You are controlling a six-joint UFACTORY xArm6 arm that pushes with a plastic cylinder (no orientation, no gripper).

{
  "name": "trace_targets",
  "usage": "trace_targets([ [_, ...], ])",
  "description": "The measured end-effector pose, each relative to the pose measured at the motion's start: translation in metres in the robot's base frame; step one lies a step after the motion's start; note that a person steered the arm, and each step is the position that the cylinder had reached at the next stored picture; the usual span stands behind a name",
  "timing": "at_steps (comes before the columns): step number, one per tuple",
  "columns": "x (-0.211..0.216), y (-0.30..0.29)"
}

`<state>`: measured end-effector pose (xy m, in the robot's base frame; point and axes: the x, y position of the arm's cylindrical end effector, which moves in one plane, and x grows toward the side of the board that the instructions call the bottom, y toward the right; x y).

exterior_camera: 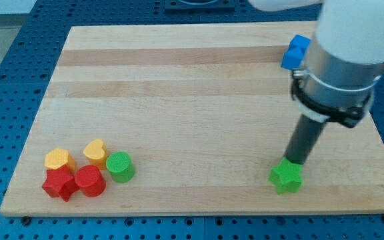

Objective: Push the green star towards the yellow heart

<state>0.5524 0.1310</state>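
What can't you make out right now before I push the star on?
- My tip: its very end sits at the green star; contact unclear.
- Blue block: the arm hides its right side, so its shape is unclear.
- Arm: cut off by the view's top edge.
- Yellow heart is fully visible.

no readable text, labels, brands or numbers on any surface in the camera view

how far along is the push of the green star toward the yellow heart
Done: my tip has reached the green star, at its upper edge. In hand: nothing shows the push itself. Left: nearly all, since the yellow heart sits far off at the view's left.
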Motion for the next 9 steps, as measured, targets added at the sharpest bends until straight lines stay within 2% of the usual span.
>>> trace_targets([
  [1, -0.009, -0.003],
  [2, 0.006, 0.049],
  [3, 0.037, 0.044],
  [4, 0.047, 0.037],
  [5, 0.051, 0.012],
  [7, 0.004, -0.024],
  [9, 0.001, -0.086],
])
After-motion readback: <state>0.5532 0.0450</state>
